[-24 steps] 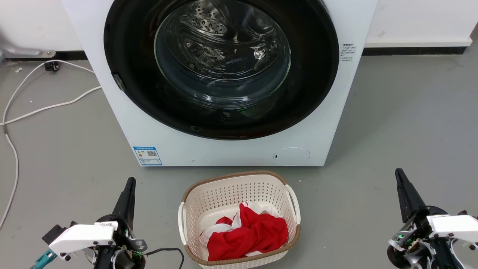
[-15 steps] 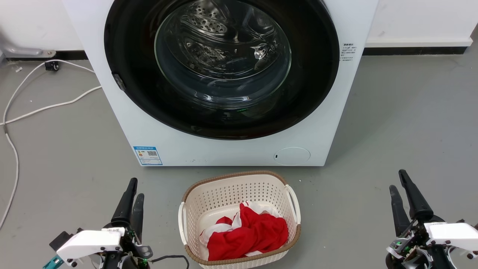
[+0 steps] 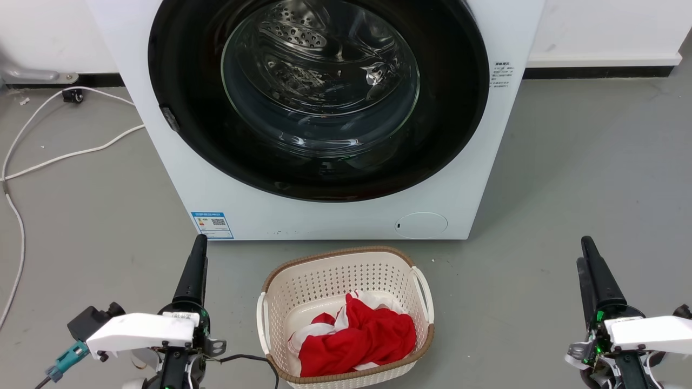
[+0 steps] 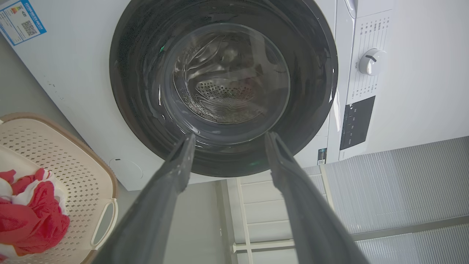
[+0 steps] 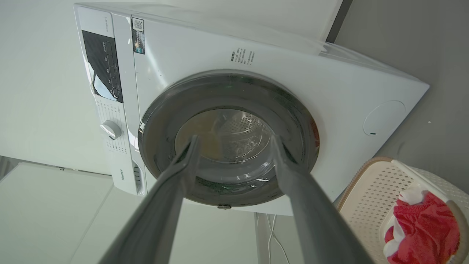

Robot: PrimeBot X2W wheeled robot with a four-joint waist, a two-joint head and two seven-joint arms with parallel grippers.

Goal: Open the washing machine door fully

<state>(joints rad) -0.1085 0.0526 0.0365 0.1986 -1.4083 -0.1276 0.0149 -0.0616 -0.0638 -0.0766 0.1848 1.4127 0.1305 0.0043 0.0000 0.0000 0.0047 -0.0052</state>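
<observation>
The washing machine point(image 3: 324, 221) is a white box straight ahead. Its round black washing machine door point(image 3: 454, 108) lies flat against the front, and the steel drum shows through the glass. A small catch point(image 3: 172, 119) sits on the door's left edge. My left gripper point(image 3: 199, 243) hovers well above the floor, short of the machine's lower left corner. My right gripper point(image 3: 585, 248) hovers off to the lower right. In the left wrist view the left gripper point(image 4: 229, 141) is open and empty, pointing at the door point(image 4: 223, 80). The right gripper point(image 5: 234, 141) is likewise open before the door point(image 5: 227, 91).
A cream laundry basket point(image 3: 346, 256) holding red and white cloth point(image 3: 362, 335) stands on the floor between my grippers, just in front of the machine. White cables point(image 3: 54, 156) trail over the grey floor at the left. A wall runs behind the machine.
The left gripper has reached further towards the machine. Both grippers have turned, so their fingers now line up edge-on in the head view. The door has not moved.
</observation>
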